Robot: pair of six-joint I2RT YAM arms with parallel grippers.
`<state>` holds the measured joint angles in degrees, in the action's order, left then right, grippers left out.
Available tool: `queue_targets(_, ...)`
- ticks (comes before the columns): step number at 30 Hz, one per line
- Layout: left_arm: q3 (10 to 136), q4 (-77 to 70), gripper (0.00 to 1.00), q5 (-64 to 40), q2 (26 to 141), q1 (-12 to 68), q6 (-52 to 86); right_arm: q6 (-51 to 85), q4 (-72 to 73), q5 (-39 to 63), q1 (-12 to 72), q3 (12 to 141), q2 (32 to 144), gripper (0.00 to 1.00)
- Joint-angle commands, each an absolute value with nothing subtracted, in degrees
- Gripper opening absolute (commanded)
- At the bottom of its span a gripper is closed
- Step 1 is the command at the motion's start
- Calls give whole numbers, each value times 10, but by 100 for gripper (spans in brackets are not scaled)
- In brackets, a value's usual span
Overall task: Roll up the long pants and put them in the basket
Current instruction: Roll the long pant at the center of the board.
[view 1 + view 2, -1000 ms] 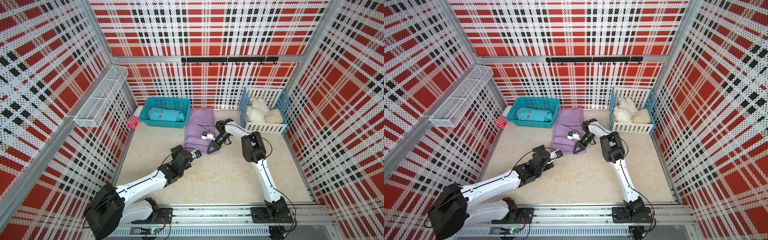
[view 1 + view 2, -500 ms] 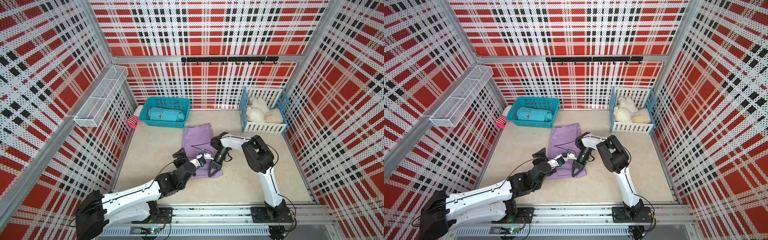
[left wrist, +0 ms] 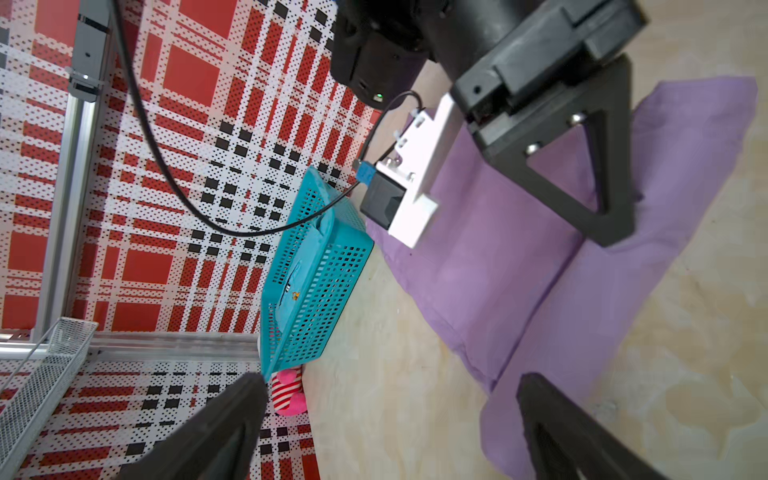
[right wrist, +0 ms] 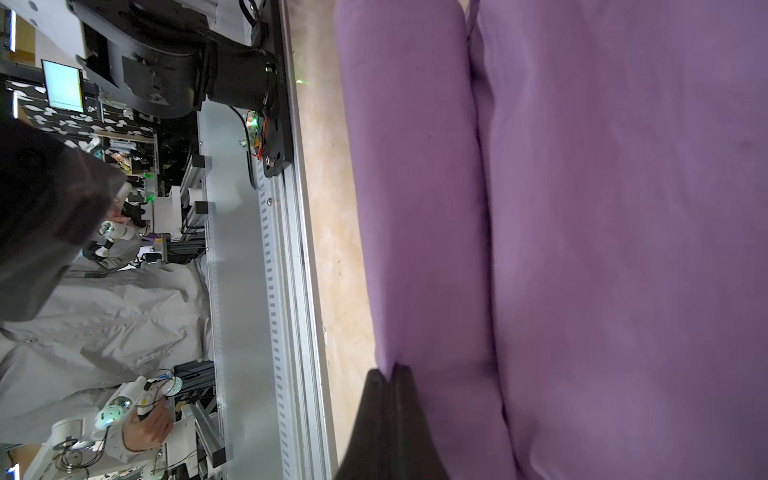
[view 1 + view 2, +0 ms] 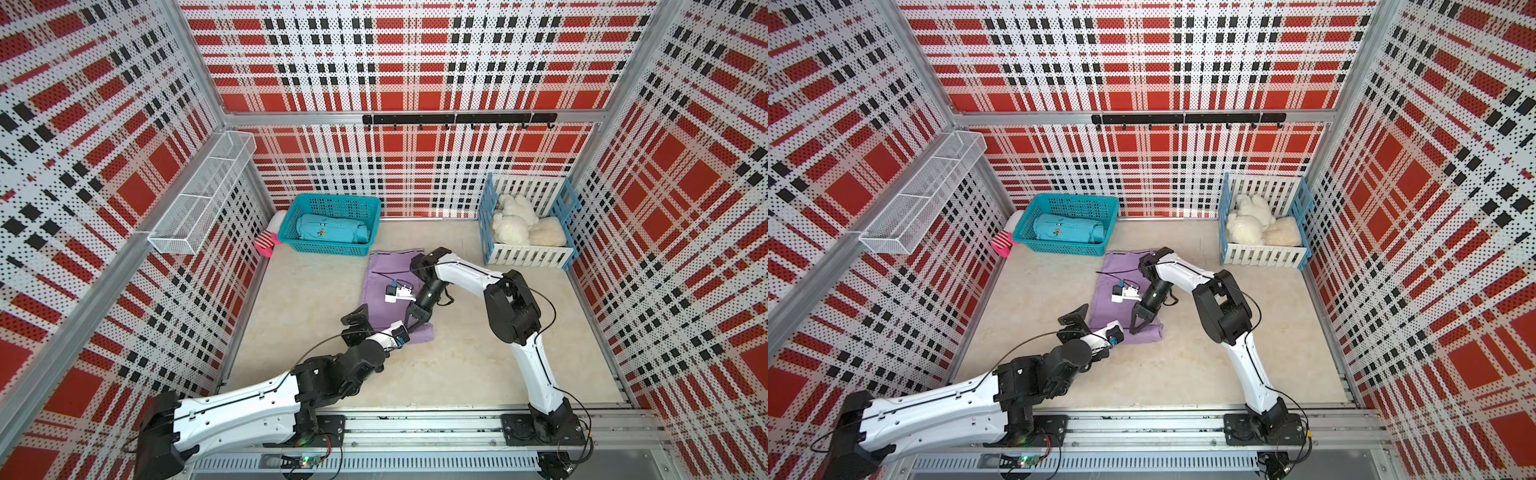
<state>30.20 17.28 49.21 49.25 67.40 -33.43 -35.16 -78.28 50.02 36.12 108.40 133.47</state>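
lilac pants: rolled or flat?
Mostly flat: the long pants lie spread; only the near end is folded over, pinched by the right gripper.

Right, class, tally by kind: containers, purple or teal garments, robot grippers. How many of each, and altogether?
Containers: 3 (teal basket, slatted crate, wire rack)
Garments: 2 (long pants, teal rolled garment)
Grippers: 2 (left gripper, right gripper)
Total: 7
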Motion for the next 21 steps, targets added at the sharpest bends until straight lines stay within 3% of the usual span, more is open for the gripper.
queue_targets(1, 297, 202, 99, 469, 523, 680, -347, -368, -815, 502, 343, 1116, 1377, 0)
queue_targets(13, 280, 174, 99, 416, 600, 668, -440, -345, -771, 509, 306, 1164, 1414, 0)
queue_targets(18, 272, 115, 99, 324, 622, 588, -534, -348, -773, 522, 295, 1190, 1433, 0)
queue_targets(21, 259, 46, 99, 322, 659, 536, -610, -352, -780, 531, 293, 1211, 1451, 0)
